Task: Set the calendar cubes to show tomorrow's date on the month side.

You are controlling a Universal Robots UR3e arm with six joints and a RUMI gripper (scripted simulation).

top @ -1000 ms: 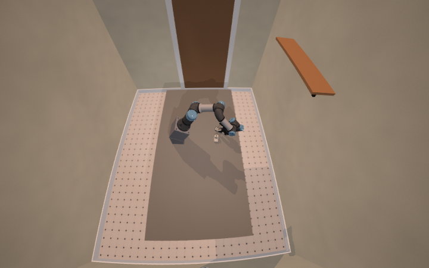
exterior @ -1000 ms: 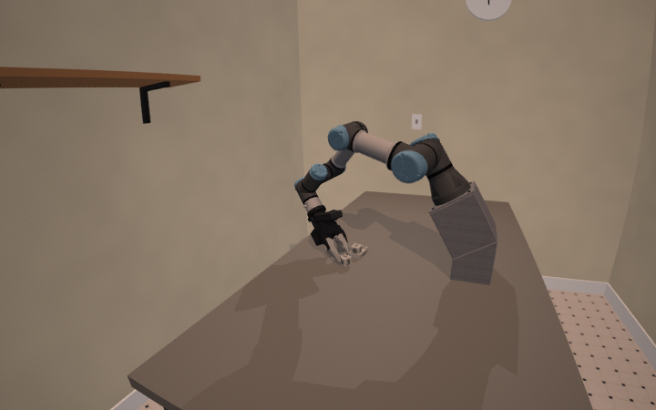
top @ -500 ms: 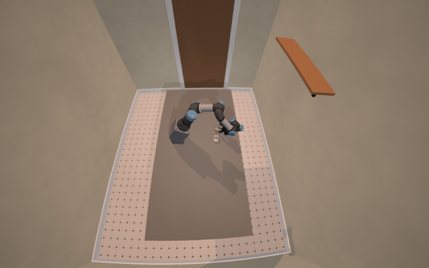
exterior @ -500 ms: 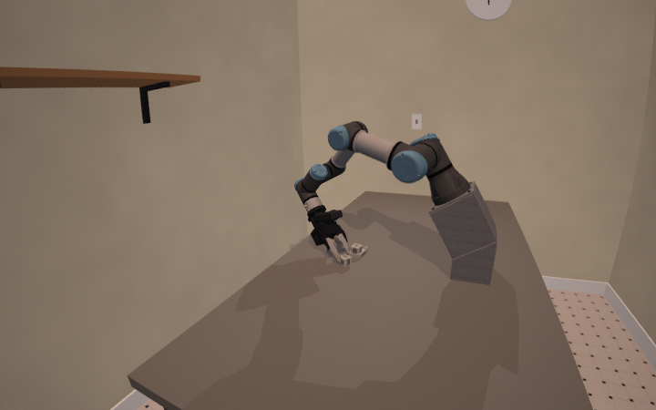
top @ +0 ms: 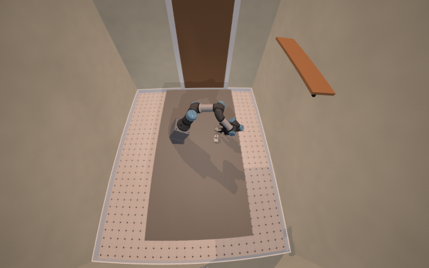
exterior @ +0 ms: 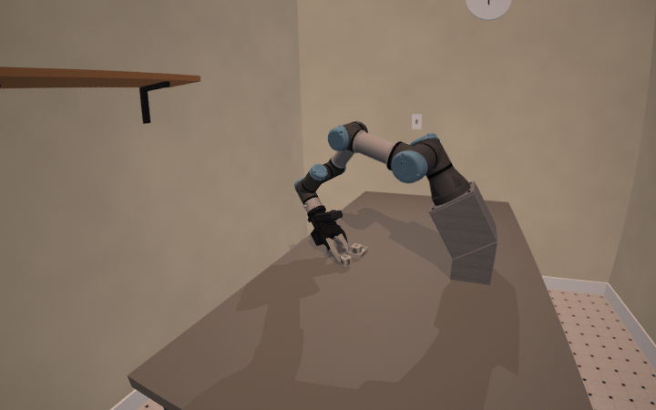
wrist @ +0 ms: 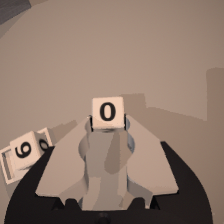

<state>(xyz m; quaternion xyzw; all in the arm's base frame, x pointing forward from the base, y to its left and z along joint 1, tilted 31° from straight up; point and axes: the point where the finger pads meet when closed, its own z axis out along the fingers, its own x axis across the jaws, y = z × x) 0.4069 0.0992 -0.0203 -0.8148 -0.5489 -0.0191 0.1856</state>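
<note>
My gripper (wrist: 108,115) is shut on a cream calendar cube (wrist: 107,112) whose face toward the wrist camera shows an upright 0. I hold the cube low over the brown table, beside the tray. The small cream calendar tray lies at the lower left of the wrist view and holds the other cube (wrist: 24,149), which shows a 6 or 9 tilted. In the exterior view the gripper (exterior: 340,252) holds the cube (exterior: 345,261) just in front of the tray (exterior: 362,253). In the top view the held cube is just above the tray (top: 216,139). The month's name is not visible.
The arm's grey base block (exterior: 465,239) stands at the table's far side. A wall rises just beyond the table edge near the gripper. A wooden shelf (exterior: 97,77) hangs high on that wall.
</note>
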